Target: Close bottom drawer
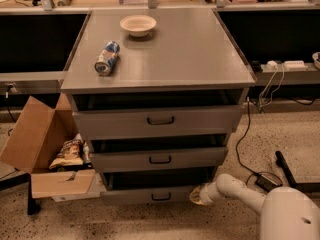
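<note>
Speckled floor; hand seemingly touches bottom drawer at right end.

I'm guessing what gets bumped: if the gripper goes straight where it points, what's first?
Likely the bottom drawer, at its front's right end; the gripper is low, right beside it. Depth is unclear.

arm: white, smooth, tubular | hand: tan, at arm's tip

The bottom drawer, lowest of three: grey metal, slim front panel, small dark bar handle at centre; level, standing partly pulled out. The tool sits at its panel's right end.
</note>
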`<state>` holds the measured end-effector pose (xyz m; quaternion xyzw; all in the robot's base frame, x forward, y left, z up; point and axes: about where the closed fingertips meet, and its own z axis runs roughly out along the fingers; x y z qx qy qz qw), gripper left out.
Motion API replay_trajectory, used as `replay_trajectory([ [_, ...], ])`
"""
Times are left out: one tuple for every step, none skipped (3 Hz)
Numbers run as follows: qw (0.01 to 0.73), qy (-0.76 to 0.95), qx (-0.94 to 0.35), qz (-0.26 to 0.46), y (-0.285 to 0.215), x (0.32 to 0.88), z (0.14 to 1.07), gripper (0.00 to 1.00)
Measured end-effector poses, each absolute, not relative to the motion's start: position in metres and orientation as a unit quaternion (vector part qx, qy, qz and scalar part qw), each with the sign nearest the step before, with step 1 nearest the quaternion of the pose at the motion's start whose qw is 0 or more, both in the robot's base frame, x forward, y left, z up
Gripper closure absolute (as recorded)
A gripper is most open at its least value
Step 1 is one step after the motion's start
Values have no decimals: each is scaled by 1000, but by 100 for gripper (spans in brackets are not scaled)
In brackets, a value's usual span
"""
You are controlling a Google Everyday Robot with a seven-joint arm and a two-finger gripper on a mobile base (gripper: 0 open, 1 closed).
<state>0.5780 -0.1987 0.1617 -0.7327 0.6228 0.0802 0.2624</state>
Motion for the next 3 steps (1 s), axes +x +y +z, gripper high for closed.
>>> replay_trajectory([
  [275, 623, -728, 80, -199, 586, 162, 100],
  [286, 621, -724, 87, -195, 589, 160, 100],
  [292, 622, -721, 87, -196, 593, 161, 100],
])
